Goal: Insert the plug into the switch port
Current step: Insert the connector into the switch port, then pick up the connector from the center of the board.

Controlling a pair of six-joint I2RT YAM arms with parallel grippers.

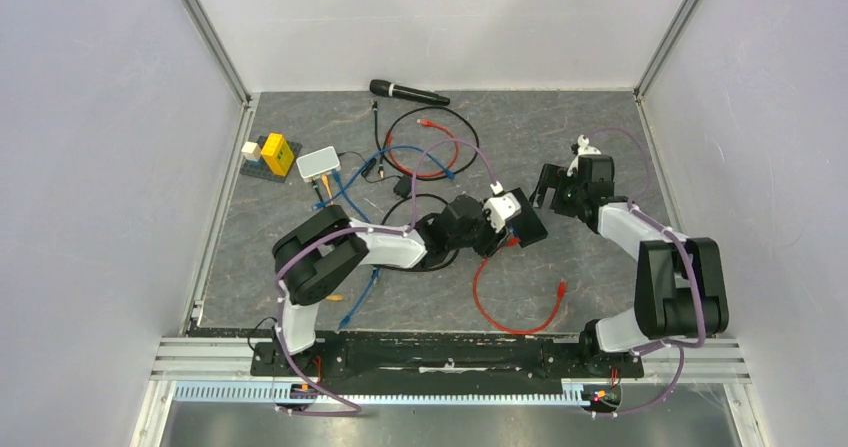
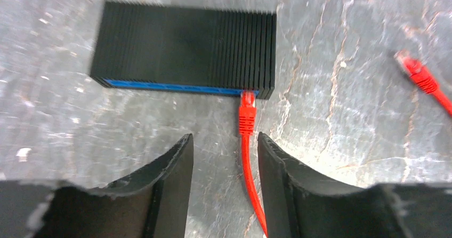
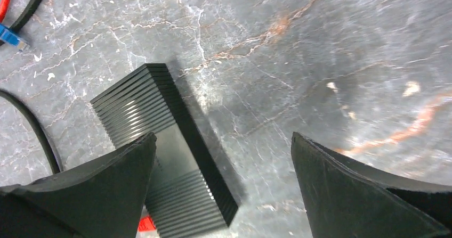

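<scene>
A black ribbed box (image 2: 184,46) with a blue port edge lies on the table; it also shows in the top view (image 1: 530,227) and the right wrist view (image 3: 176,174). A red plug (image 2: 247,110) sits in the port at the right end of that blue edge. Its red cable (image 2: 249,174) runs back between my left gripper's fingers. My left gripper (image 2: 224,138) is open just behind the plug, holding nothing. My right gripper (image 3: 224,137) is open above the far side of the box, holding nothing. A pale grey-white box (image 1: 318,162) lies at the back left, with cables at its near edge.
The red cable's other plug (image 2: 416,70) lies loose to the right, and the cable loops on the table (image 1: 500,312). Blue, black and red cables tangle at mid-table (image 1: 420,157). A microphone (image 1: 408,92) lies at the back. Yellow blocks (image 1: 272,153) stand at the left wall.
</scene>
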